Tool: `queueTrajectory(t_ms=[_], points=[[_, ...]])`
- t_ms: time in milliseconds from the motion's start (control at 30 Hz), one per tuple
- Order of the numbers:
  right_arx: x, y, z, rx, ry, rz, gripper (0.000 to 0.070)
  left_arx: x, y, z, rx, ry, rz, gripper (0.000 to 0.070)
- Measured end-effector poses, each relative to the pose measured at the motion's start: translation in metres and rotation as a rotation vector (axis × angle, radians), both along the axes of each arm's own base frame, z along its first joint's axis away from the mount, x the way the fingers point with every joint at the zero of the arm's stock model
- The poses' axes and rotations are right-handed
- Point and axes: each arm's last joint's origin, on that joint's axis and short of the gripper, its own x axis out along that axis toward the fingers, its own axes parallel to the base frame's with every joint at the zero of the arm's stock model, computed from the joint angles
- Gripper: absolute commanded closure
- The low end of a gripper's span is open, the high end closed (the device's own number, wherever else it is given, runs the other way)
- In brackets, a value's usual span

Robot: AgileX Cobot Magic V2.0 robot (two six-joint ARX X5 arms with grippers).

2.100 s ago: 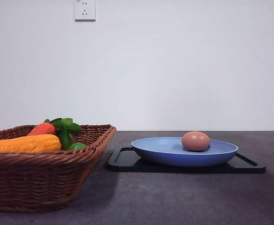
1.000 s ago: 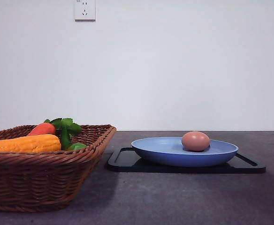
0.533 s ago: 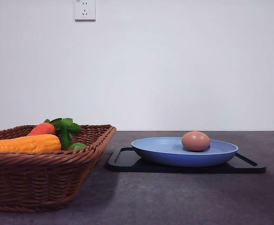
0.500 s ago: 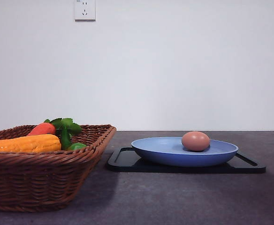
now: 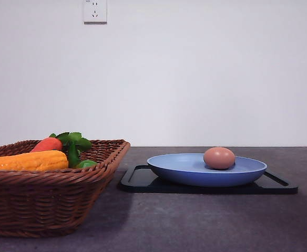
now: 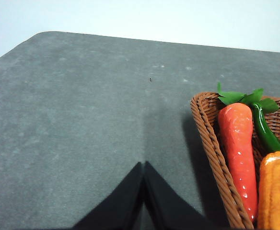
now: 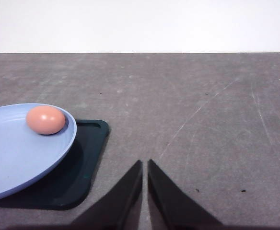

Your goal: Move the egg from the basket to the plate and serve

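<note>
Pinkish egg (image 5: pixel 219 158) sits on the plate (image 5: pixel 185 176), so we've parked left gripper (image 6: pixel 143 191) and right gripper (image 7: pixel 145 189) closed, empty.

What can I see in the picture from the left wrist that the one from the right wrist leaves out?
The left wrist view has the basket corner, holding a carrot, a green pepper and an orange vegetable, with the left hand shut. The right wrist view has the egg resting in the plate, which sits on a black tray, with the right hand shut. Both share the grey table and pale wall.
</note>
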Motion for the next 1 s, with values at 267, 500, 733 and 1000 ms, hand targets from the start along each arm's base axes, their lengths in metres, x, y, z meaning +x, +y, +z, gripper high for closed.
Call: queueTrajectory(t_ms=[267, 500, 733, 1000], points=[[0.0, 0.0, 0.0, 0.0, 0.0, 0.0, 0.07, 0.0, 0.0, 0.0, 0.0, 0.0, 0.0, 0.07], [0.0, 0.0, 0.0, 0.0, 0.0, 0.0, 0.07, 0.0, 0.0, 0.0, 0.0, 0.0, 0.0, 0.07], [0.0, 0.0, 0.0, 0.0, 0.0, 0.0, 0.07, 0.0, 0.0, 0.0, 0.0, 0.0, 0.0, 0.07], [0.0, 0.0, 0.0, 0.0, 0.0, 0.0, 0.07, 0.0, 0.0, 0.0, 0.0, 0.0, 0.0, 0.07]])
